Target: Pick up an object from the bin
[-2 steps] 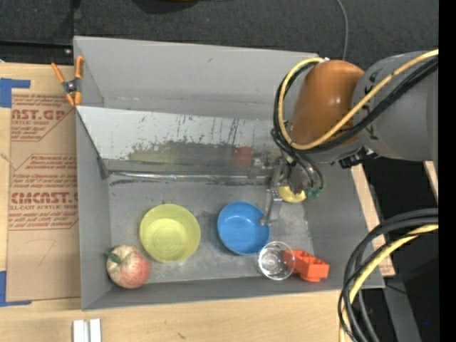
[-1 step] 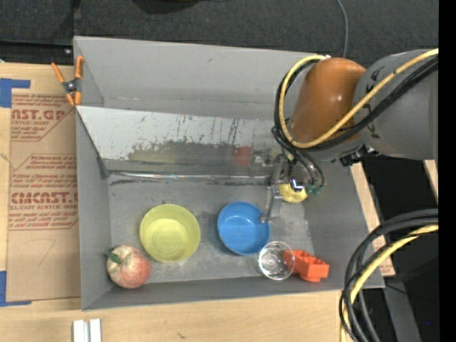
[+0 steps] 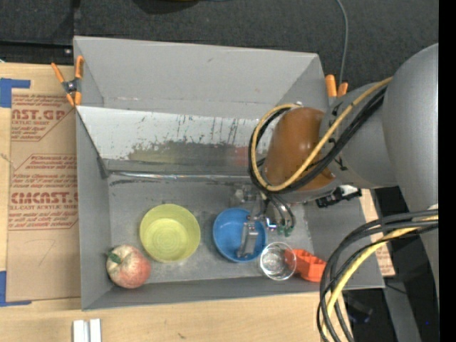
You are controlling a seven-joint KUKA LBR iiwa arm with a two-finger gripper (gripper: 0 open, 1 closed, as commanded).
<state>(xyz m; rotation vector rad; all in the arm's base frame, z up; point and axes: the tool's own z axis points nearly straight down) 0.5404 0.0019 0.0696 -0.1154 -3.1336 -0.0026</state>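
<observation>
hangs with the end effector low in the right half of a round blue bowl, mouth up near the front wall of the bin, between a yellow-green bowl and a clear glass, impossible to tell whether open or closed.

A robotics lab: cabled industrial arm over a grey metal bin.

blue bowl, right side hidden
</observation>
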